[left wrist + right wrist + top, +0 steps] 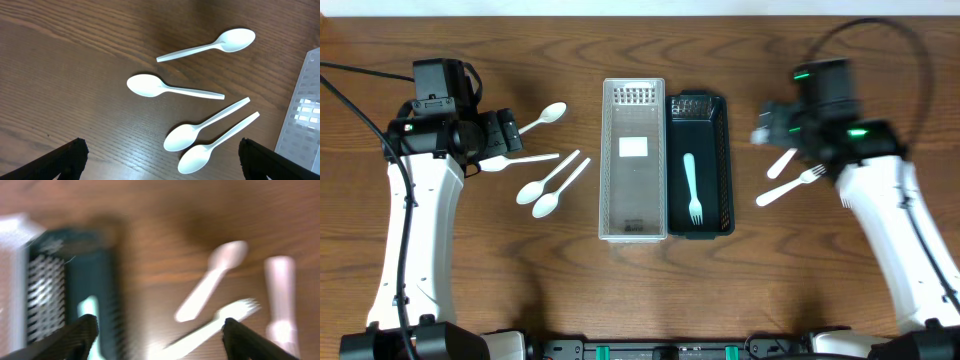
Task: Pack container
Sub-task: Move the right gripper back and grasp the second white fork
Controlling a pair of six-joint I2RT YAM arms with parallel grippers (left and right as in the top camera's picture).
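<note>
A clear container (632, 160) and a dark teal container (718, 165) stand side by side at mid-table. A mint fork (692, 188) lies in the teal one. Several white spoons (548, 178) lie left of the containers and also show in the left wrist view (170, 87). My left gripper (505, 135) is open and empty above them (160, 160). A white fork (790, 186) and a white spoon (781, 163) lie on the right. My right gripper (775, 125) is open and empty above them; its view (157, 335) is blurred.
The clear container's edge (305, 120) shows at the right of the left wrist view. The right wrist view shows the teal container (107, 280), the white fork (210, 327), a spoon (212, 277) and another pale utensil (281, 300).
</note>
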